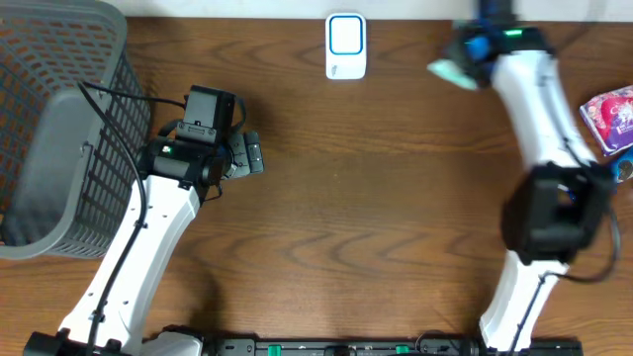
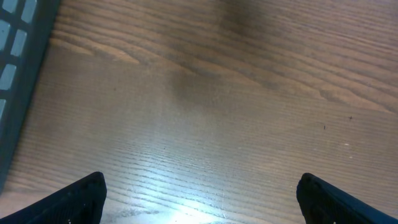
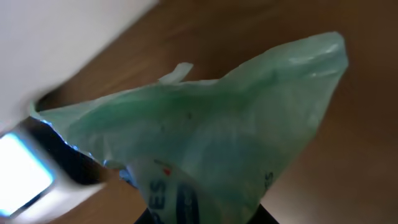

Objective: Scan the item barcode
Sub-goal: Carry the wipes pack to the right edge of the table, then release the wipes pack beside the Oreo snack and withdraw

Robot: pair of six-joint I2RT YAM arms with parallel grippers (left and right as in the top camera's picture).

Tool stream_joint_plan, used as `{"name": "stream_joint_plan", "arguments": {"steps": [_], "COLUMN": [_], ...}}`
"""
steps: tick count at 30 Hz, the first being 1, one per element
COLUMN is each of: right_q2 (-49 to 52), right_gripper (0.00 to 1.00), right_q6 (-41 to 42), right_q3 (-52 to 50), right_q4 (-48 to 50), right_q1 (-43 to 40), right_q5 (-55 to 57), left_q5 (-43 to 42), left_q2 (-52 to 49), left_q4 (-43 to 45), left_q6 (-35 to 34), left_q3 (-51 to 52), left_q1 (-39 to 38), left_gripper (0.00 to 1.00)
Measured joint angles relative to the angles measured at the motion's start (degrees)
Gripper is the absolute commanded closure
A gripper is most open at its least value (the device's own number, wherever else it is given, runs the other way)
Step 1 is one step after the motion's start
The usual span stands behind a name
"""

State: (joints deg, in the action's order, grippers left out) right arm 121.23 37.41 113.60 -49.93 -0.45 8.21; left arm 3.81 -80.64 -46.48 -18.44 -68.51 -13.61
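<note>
The right gripper (image 1: 470, 54) is closed on a pale green, translucent plastic packet (image 3: 205, 143), pinching it at one end. The rest of the film fans out ahead of the fingers, loose and creased. The small white scanner with a blue-lit window (image 1: 345, 44) lies on the brown wooden table (image 1: 376, 218) off to this hand's left. It is near the packet's free end but not under it.

The step in hand appears to be carrying the packet away from the scanner to the table's right side. Dark print shows close to the fingers, but no barcode can be made out, so I cannot tell which face carries it. To do this well, the hand should travel right, away from the scanner, then let the packet go with the other things at the table's right side.

The left gripper (image 1: 247, 155) hangs wide open and empty over bare wood, with a grey mesh basket (image 1: 59, 59) to its left.
</note>
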Motion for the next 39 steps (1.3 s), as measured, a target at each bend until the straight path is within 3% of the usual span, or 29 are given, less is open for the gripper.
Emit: {"name": "stream_joint_plan", "arguments": {"steps": [4, 5, 7, 8, 12, 19, 30, 39], "right_q2": [-2.8, -2.78, -2.32, -2.12, -1.57, -0.63, -2.16, -16.17], "right_gripper": [0.92, 0.79, 0.32, 0.2, 0.01, 0.01, 0.01, 0.01], "right_q6": [-0.83, -0.85, -1.38, -1.31, -1.64, -1.88, -4.0, -7.98], "right_q3": [0.72, 0.72, 0.66, 0.66, 0.66, 0.66, 0.66, 0.33], "right_q4": [-8.28, -9.6, -11.45, -11.74, -12.46, -16.33, -19.85, -30.01], "right_q1": [-7.28, -8.48, -11.15, -12.07, -15.41, -17.35, -11.06, -4.57], "right_q5": [10.82, 12.68, 16.13, 16.96, 18.08, 18.12, 8.46, -2.1], "left_q5": [0.0, 0.0, 0.0, 0.0, 0.0, 0.0, 0.0, 0.0], "left_q2": [0.0, 0.0, 0.0, 0.0, 0.0, 0.0, 0.0, 0.0], "left_q4": [0.0, -0.02, 0.0, 0.0, 0.0, 0.0, 0.0, 0.0], "left_q6": [0.0, 0.0, 0.0, 0.0, 0.0, 0.0, 0.0, 0.0], "left_q3": [0.0, 0.0, 0.0, 0.0, 0.0, 0.0, 0.0, 0.0], "left_q1": [0.02, 0.0, 0.0, 0.0, 0.0, 0.0, 0.0, 0.0], "left_gripper": [0.02, 0.02, 0.02, 0.02, 0.02, 0.02, 0.02, 0.02]}}
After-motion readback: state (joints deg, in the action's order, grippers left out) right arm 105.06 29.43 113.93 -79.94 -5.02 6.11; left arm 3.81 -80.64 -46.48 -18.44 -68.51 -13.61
